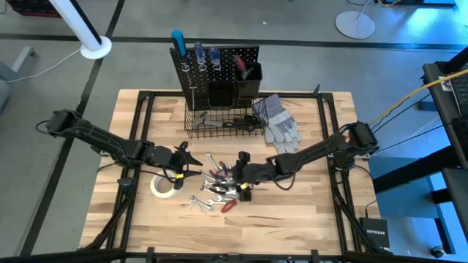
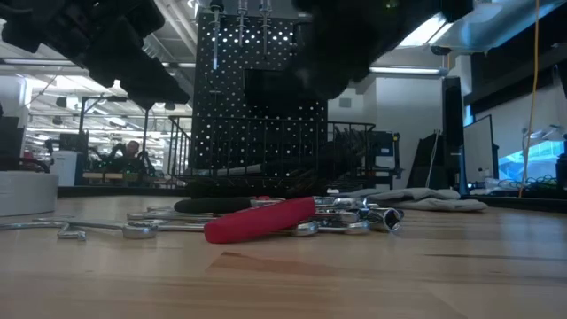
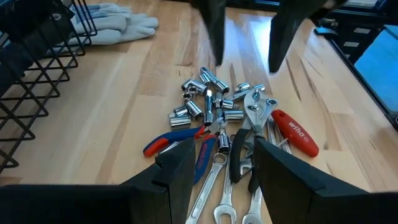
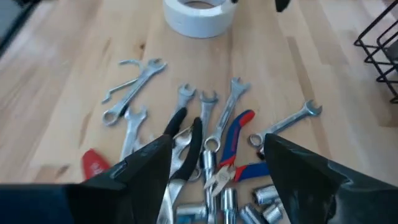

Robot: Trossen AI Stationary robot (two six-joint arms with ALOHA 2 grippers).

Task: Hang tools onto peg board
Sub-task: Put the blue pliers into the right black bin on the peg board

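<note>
- your left gripper (image 3: 216, 163) has its jaws parted with nothing between them, and your right gripper (image 4: 214, 163) has its jaws spread wide, also empty.
- high view: the left gripper (image 1: 196, 159) hangs at the left edge of the tool pile (image 1: 221, 183) and the right gripper (image 1: 240, 164) at the pile's right edge, the two facing each other across it. the white tape roll (image 1: 164, 185) lies on the counter (image 1: 307, 212) just left of the pile. the peg board (image 1: 216, 69) stands at the far edge of the counter, with screwdrivers on its hooks and a wire basket (image 1: 223, 120) at its foot. grey gloves (image 1: 278, 120) lie beside the basket, to its right.
- low view: a red handle (image 2: 260, 220) lies nearest you, with silver wrenches (image 2: 97, 229) stretched flat to its left. the peg board (image 2: 257, 97) rises behind them.
- left wrist view: below your jaws you see blue-and-red pliers (image 3: 183, 140), loose sockets (image 3: 208, 93), wrenches (image 3: 214, 177) and a red-handled screwdriver (image 3: 295, 132), all flat on the counter. the other arm's two fingers (image 3: 214, 28) hang over the far side of the pile.
- right wrist view: wrenches (image 4: 134, 90) fan out past your jaws, the pliers (image 4: 233, 146) lie between them, and the tape roll (image 4: 198, 15) sits beyond, well apart from the pile.
</note>
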